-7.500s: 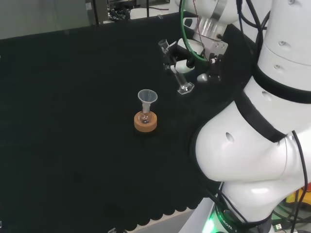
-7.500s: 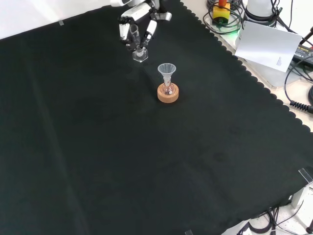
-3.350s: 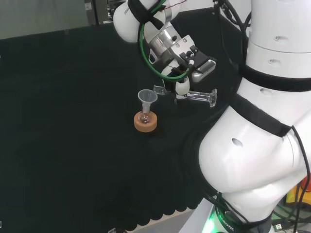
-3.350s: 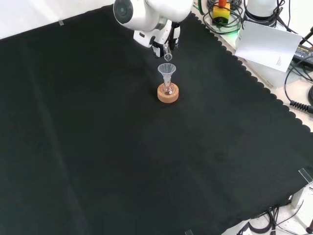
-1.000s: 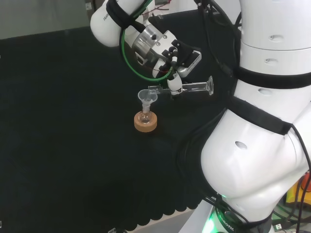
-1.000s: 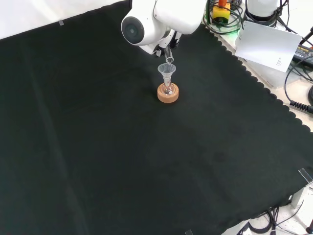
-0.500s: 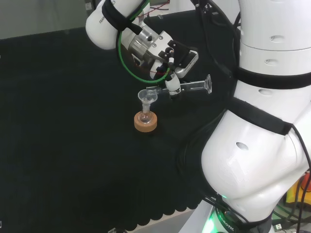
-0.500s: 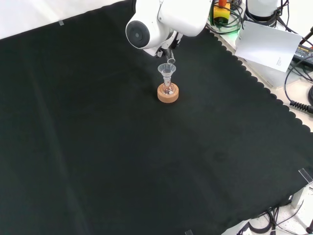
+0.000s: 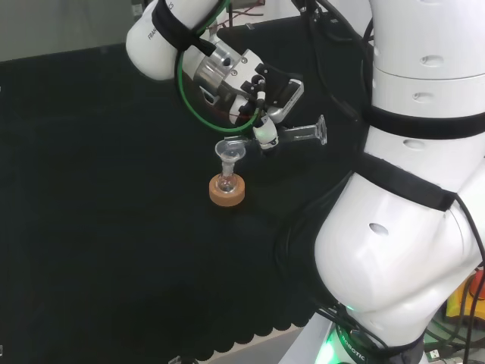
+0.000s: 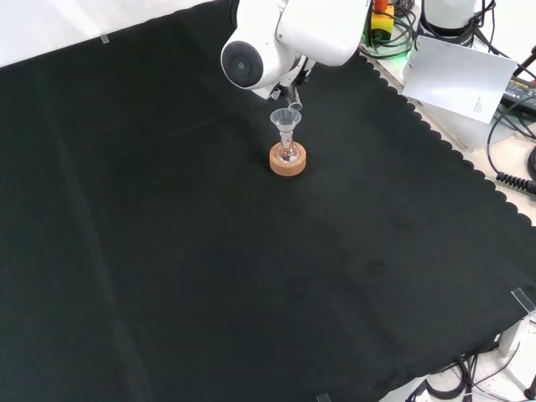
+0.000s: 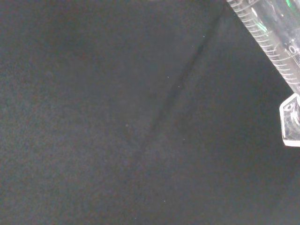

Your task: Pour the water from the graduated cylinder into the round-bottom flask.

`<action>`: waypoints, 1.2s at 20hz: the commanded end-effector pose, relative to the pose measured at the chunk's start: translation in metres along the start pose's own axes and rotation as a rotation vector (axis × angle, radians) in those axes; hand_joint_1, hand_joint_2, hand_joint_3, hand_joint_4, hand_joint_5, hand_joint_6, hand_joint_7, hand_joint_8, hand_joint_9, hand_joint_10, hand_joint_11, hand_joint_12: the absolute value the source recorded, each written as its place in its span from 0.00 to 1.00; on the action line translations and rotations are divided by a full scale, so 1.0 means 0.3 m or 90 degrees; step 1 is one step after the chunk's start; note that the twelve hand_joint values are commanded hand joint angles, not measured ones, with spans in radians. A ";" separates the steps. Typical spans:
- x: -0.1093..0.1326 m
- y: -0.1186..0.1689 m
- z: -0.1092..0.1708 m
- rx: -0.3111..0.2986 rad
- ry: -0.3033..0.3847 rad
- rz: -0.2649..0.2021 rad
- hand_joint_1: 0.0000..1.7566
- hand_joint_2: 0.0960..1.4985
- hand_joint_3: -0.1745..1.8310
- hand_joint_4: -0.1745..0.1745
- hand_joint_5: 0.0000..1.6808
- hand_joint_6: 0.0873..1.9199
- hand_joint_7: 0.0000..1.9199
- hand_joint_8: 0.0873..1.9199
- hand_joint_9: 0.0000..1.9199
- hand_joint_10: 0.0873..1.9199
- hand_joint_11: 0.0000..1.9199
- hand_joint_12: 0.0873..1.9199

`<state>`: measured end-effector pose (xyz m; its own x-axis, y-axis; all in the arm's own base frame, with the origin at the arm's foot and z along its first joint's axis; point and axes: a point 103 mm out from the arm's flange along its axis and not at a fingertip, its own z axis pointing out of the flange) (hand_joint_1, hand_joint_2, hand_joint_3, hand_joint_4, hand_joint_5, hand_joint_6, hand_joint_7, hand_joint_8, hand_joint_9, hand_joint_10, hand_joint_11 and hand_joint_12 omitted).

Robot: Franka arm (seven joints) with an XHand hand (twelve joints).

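Above the table's black cloth (image 9: 91,227), the hand (image 9: 265,106) holds the graduated cylinder (image 9: 292,135) with its fingers (image 9: 263,133) curled round the tube. In the head view the cylinder lies nearly level, its base to the right and its mouth at the rim of the funnel (image 9: 229,152). The funnel sits in the round-bottom flask (image 9: 225,183), which rests on a cork ring (image 9: 227,192). The wrist view shows the cylinder's graduated wall (image 11: 269,42) and base (image 11: 291,121).
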<state>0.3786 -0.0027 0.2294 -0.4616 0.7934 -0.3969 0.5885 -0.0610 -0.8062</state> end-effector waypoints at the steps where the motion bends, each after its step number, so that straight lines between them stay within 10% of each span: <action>1: 0.007 -0.004 -0.007 0.001 -0.006 0.006 0.72 0.72 0.09 0.00 0.59 0.49 0.53 0.49 0.72 0.00 0.62 0.39; 24: -0.026 -0.007 0.015 -0.032 0.022 -0.005 0.72 0.72 0.09 0.00 0.58 0.49 0.53 0.49 0.72 0.00 0.62 0.39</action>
<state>0.3792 -0.0017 0.2324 -0.4512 0.8008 -0.3940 0.6053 -0.0497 -0.7944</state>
